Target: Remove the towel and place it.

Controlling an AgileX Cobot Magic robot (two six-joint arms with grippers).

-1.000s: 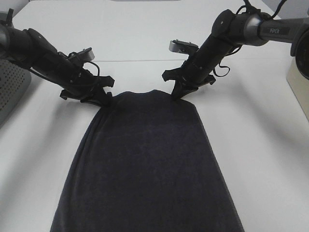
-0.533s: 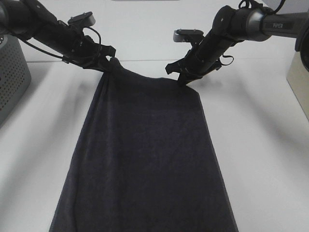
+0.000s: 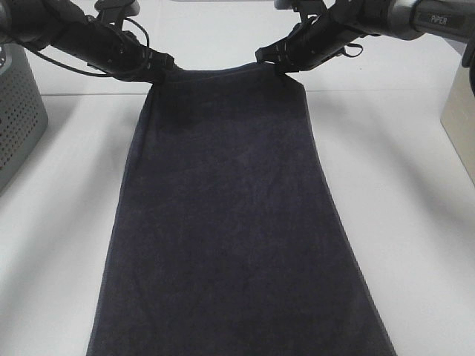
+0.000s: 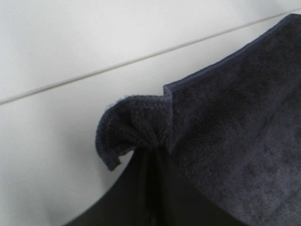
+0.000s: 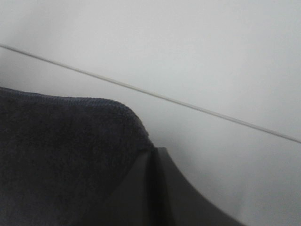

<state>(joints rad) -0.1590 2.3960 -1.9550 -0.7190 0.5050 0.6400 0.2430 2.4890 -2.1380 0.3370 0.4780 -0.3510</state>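
A: How are the left fingers (image 4: 153, 155) set?

B: They are clamped together on a bunched corner of the towel (image 3: 230, 215); in the left wrist view a small curl of plush is seen squeezed out just beside them.

A: And the right fingers (image 5: 153, 157)?

B: They are closed on the other far corner, where the hem is seen pinched between them. That corner is held flatter, with less cloth gathered.

A: Where is the towel, then?

B: Its far edge is held up between the two grips, nearly taut, with only a slight sag. From there the cloth is spread down towards the near side of the white counter (image 3: 415, 222), and its near end is cut off by the edge of the high view. Whether the middle is touching the counter cannot be told. A grey perforated basket (image 3: 18, 119) is seen at the left, apart from the towel.

A: How is it expected to handle?

B: It is judged soft and limp, fairly light, with plush that should not slip easily. No shape will be kept by it, so the corners are the right places to be gripped. The bunched left corner could be pulled out unevenly if the hold is loosened.
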